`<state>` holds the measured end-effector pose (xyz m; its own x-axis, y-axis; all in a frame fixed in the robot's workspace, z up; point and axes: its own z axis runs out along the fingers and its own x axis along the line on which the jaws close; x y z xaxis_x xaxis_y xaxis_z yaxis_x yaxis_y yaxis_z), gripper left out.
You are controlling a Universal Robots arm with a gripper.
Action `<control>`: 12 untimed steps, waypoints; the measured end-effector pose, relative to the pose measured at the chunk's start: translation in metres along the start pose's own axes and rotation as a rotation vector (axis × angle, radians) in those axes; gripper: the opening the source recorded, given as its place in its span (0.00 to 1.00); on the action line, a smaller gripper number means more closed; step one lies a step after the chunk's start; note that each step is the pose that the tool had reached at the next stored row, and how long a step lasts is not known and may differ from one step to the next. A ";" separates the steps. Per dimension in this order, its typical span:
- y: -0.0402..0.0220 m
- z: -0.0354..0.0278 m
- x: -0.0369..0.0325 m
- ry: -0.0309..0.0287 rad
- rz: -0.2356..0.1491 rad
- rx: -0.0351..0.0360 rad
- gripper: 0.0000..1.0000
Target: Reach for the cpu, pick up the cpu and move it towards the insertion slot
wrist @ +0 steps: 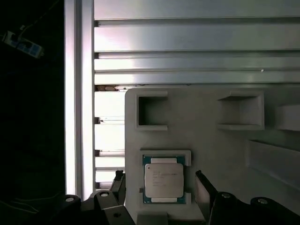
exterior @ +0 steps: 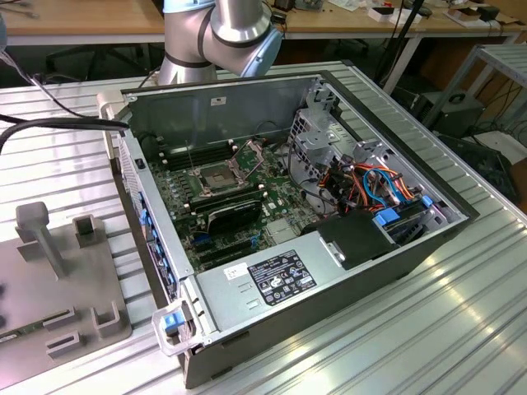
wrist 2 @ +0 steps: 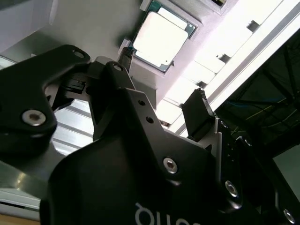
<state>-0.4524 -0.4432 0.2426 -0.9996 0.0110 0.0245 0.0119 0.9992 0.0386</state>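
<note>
Black gripper (wrist: 158, 176) is held wide open over the small flat silvery-beige square cpu (wrist: 163, 183).
The cpu is seated in the grey plastic fixture (wrist: 211, 154) recess, squarely between both fingertips, untouched.

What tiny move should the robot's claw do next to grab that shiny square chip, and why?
Probably lower straight down: the open gripper hovers with a finger on each side of the cpu, which lies flat in the grey fixture.
</note>
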 end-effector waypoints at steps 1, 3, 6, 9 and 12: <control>-0.0014 0.0017 -0.0003 -0.0002 0.001 -0.0001 0.69; -0.0042 0.0062 -0.0016 -0.0004 0.003 -0.0003 0.69; -0.0047 0.0113 -0.0057 -0.0005 0.012 -0.0004 0.69; -0.0047 0.0154 -0.0095 -0.0011 0.023 -0.0008 0.69; -0.0049 0.0209 -0.0098 -0.0013 0.034 -0.0009 0.69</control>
<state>-0.4432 -0.4475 0.2213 -0.9987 0.0452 0.0245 0.0461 0.9982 0.0387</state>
